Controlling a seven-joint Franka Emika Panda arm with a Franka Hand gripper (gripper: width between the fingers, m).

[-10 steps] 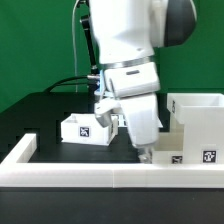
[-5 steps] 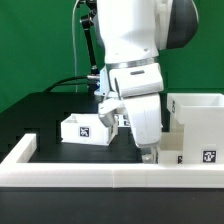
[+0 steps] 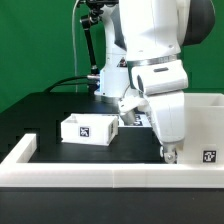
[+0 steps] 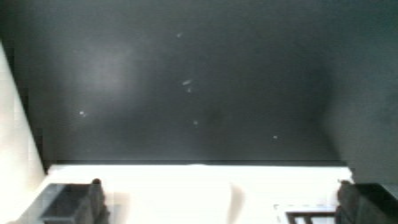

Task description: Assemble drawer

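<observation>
The gripper hangs low over the black table, its fingers spread wide with a white part between them. In the exterior view, the small tray lies at 10 o'clock from it, well apart, with its long axis apparently running 9 to 3. The housing stands just beside the gripper at 2 o'clock. The wrist hides the housing's near corner, and a second tray cannot be made out.

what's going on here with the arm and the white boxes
The arm's gripper hangs low beside the tall housing, close to the white rail at the table's front. Its fingers stand wide apart in the wrist view, gripping nothing. One small tray sits on the black table to the exterior view's left, untouched.
</observation>
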